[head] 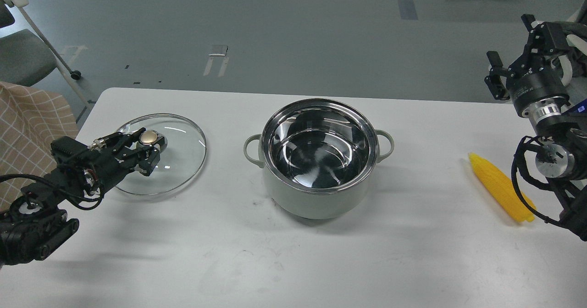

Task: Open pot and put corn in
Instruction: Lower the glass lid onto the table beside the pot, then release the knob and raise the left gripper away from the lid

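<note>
Left gripper (147, 150) rests at the gold knob (148, 137) of the glass lid (183, 161), which lies flat on the table (293, 253) left of the pot (318, 161); whether its fingers clasp the knob cannot be told. Right gripper (497, 76) hangs raised at the table's right edge, fingers apart, holding nothing. Pot stands uncovered and empty at centre. Corn (500, 186) lies on the table well right of it. Judgement: opening is done; next, the right arm must descend, grasp the cob across its width, and carry it over the rim.
</note>
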`<state>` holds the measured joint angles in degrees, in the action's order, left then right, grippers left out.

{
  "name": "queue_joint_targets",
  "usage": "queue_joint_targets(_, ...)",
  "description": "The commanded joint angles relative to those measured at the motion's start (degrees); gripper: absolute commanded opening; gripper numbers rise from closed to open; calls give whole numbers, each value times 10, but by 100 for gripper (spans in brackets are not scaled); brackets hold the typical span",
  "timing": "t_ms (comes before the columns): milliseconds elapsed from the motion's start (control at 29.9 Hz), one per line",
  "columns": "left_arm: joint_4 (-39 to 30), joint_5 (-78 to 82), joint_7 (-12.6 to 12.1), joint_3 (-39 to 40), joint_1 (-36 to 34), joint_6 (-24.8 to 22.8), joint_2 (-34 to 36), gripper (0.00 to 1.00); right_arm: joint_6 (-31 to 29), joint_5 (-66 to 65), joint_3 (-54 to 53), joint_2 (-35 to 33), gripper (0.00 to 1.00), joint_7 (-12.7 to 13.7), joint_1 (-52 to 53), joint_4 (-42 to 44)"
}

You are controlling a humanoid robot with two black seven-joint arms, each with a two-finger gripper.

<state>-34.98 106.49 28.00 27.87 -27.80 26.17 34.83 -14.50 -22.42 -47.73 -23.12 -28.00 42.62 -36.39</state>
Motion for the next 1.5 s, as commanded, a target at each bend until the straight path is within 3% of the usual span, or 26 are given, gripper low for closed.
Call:
queue_joint_targets(0,0,-16,0,-1,-1,0,1,80,0,-2,0,0,100,0,0,0)
queue_joint_targets(100,0,-16,0,-1,-1,-1,1,86,0,0,0,0,100,0,0,0)
queue_joint_targets(334,-2,-19,0,0,-6,0,2,88,0,0,0,0,100,0,0,0)
queue_joint_targets(535,-42,-96,0,1,-80,-16,11,90,0,0,0,-1,100,0,1,0)
queue_joint_targets(635,-54,-161,0,1,-128,-53,15,91,0,-4,0,-1,100,0,2,0)
queue_joint_targets(735,-66,-262,0,5,-188,-138,14,91,-1,-13,1,-9,100,0,5,-4)
queue_joint_targets(835,-69,-395,0,6,-232,-226,8,92,-3,-58,8,-53,100,0,4,-37)
queue_joint_targets(969,-81,-522,0,7,-255,-293,-6,92,-4,-139,53,-98,100,0,13,-68)
queue_joint_targets(1036,-125,-608,0,9,-261,-336,-3,93,-4,-205,84,-147,100,0,24,-102)
queue_joint_targets(1203,-180,-715,0,11,-261,-386,-7,94,-4,-340,119,-205,100,0,24,-135)
queue_joint_targets(1303,-188,-729,0,11,-262,-393,-19,94,3,-450,133,-241,100,0,17,-160)
queue_joint_targets(1470,-191,-725,0,10,-262,-393,-29,94,68,-669,157,-297,100,0,-9,-190)
